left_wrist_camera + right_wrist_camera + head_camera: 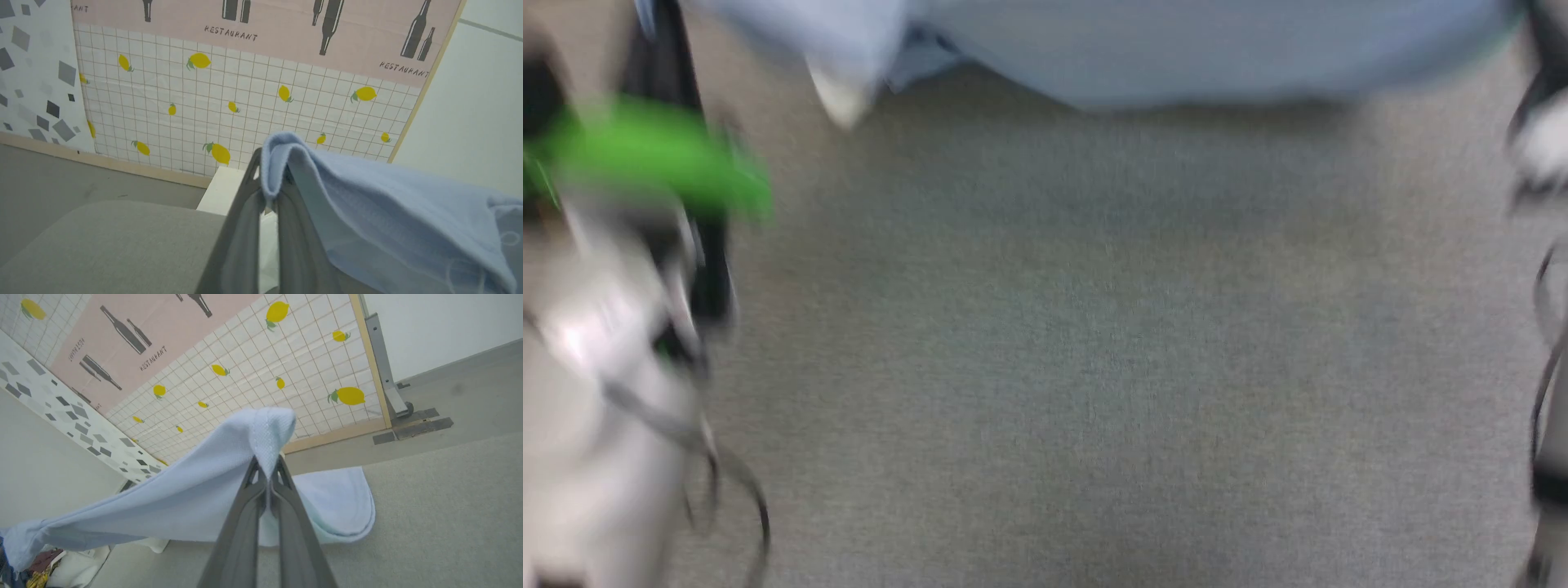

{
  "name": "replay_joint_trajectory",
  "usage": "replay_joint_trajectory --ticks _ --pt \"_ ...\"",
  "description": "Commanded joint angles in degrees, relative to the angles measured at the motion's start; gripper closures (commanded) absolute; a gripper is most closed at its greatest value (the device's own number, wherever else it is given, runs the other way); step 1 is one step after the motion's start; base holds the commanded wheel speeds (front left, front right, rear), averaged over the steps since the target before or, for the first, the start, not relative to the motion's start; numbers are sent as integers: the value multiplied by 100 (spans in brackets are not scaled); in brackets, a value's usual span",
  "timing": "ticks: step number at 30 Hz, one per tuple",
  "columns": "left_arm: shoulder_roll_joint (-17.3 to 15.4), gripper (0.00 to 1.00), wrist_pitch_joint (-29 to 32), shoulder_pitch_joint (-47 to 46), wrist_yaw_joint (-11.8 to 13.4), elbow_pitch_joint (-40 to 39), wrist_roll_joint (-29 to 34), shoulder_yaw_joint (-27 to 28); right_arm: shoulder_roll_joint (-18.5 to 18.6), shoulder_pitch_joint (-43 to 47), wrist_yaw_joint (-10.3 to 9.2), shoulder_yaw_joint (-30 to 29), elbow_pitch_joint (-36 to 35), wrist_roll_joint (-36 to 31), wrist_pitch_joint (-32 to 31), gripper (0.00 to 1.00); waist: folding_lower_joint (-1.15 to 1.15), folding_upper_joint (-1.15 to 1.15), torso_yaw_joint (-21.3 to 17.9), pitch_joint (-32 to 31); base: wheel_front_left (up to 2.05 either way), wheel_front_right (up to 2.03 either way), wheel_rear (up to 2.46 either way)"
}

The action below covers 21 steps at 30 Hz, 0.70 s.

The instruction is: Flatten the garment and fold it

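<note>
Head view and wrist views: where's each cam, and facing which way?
Head view: on the head, facing down at the grey surface; blurred; garment along the top; pale left arm at the left edge.
Left wrist view: along the left gripper, shut on the garment, toward the lemon-print panel.
Right wrist view: along the right gripper, shut on the garment, same panel beyond.
Shared: garment in all; panel in both wrist views.

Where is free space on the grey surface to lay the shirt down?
The middle of the grey surface is bare, bordered by the polo shirt on the far side, the left arm and the right arm at the sides. It is crowded along that far side, where the left gripper and right gripper pinch the shirt.
</note>
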<state>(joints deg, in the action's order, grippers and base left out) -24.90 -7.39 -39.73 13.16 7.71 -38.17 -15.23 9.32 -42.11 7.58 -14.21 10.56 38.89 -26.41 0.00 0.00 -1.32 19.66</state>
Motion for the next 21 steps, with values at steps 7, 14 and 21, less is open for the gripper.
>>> replay_joint_trajectory --ticks 7,14,21 --pt "383 100 -330 2825 537 -461 -603 267 -152 2342 -9 131 -541 41 256 100 0 0 162 -1168 0 0 0" --pt "651 100 -4 4603 867 -800 -1172 282 -14 4073 -9 353 -646 -263 66 100 0 0 187 -1515 0 0 0" --pt "466 100 1143 5839 1453 -1166 -1587 49 292 5034 -9 499 -502 -601 -294 100 0 0 143 -1746 0 0 0"
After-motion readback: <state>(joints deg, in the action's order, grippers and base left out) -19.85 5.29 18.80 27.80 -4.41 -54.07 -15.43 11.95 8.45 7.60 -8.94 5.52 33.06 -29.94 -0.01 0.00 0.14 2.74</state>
